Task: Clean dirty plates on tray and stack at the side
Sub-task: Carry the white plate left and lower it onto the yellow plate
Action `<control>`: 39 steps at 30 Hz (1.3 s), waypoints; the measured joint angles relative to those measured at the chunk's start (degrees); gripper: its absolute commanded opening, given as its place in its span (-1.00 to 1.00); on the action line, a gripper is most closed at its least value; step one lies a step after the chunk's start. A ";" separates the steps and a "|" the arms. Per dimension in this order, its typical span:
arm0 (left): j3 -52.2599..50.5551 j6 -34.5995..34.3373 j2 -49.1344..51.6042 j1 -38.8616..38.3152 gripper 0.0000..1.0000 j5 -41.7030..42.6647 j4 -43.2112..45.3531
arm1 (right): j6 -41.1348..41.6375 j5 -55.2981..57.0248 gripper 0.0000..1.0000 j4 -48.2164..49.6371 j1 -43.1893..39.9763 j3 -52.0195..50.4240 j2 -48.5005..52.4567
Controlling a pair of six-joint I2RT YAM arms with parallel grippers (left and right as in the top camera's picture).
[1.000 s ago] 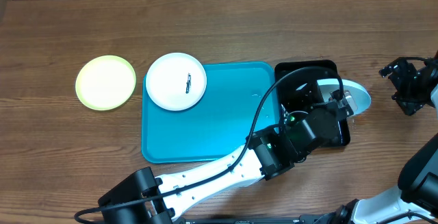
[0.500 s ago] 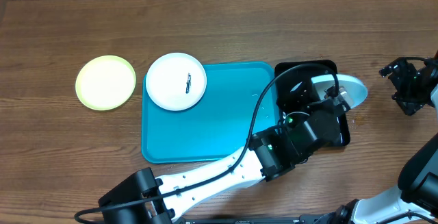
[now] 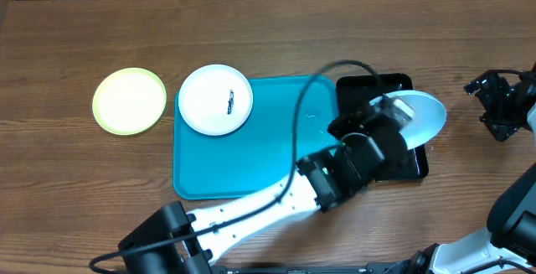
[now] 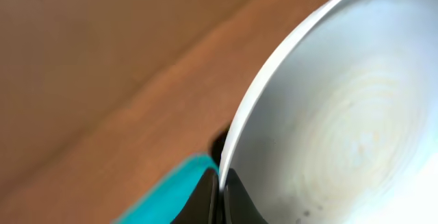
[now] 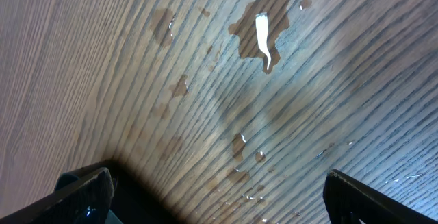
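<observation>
Well, the left gripper (image 4: 220, 195) pinches the pale blue plate (image 3: 423, 115) by its rim, tilted above the black tray (image 3: 368, 84); light, stiff, likely slick, so the rim suits. Meanwhile the right gripper (image 3: 496, 106) gapes empty.

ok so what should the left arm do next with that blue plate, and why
Probably carry it across the turquoise tray toward the yellow-green plate. The left claw is shut on the rim of the blue plate, holding it tilted above the black tray, and the yellow-green plate lies on the table beside the turquoise tray, a likely stacking spot.
</observation>
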 measured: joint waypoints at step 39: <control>0.42 -43.19 0.00 98.55 -0.91 52.70 -38.36 | 0.02 0.02 1.00 0.00 0.00 0.00 0.00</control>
